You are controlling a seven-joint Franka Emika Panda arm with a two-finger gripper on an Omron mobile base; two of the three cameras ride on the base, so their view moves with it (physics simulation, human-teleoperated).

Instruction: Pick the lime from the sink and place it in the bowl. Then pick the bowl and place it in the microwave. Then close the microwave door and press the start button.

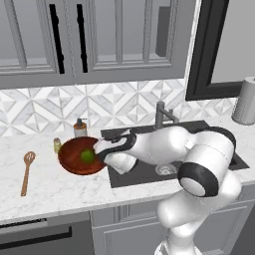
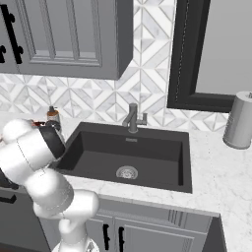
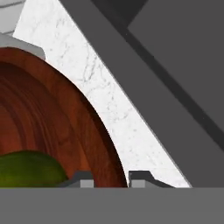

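Hand [image 1: 101,151]: at the right rim of the bowl [image 1: 74,160], low over the counter [image 1: 60,191], its two fingertips [image 3: 81,179] set one to each side of the rim wall in the hand view; spread apart, though whether they already press the wood cannot be told.

Lime [image 1: 87,156]: resting inside the bowl, right of its centre, just beside the hand and not between the fingers; the hand view shows its green curve at the lower left, on the bowl's inner slope.

Bowl: sitting flat on the marble counter, left of the sink [image 2: 130,157], near a small bottle [image 1: 79,128] and well apart from a light wooden spoon [image 1: 27,172] further left.

Sink: dark basin with only its silver drain [image 2: 127,172] and faucet [image 2: 133,118] to be seen, no fruit in it.

Key relation: the rim wall runs between the fingers, one finger inside the bowl toward the lime, the other outside over the counter; the bowl's bulk lies to the arm's left, away from the sink.

Step in hand: by the look of it, the lime is delivered and the rim grasp for lifting the bowl is being set up.

Next move: likely a pinch on the rim and a level lift, since a tilt could roll the lime out.
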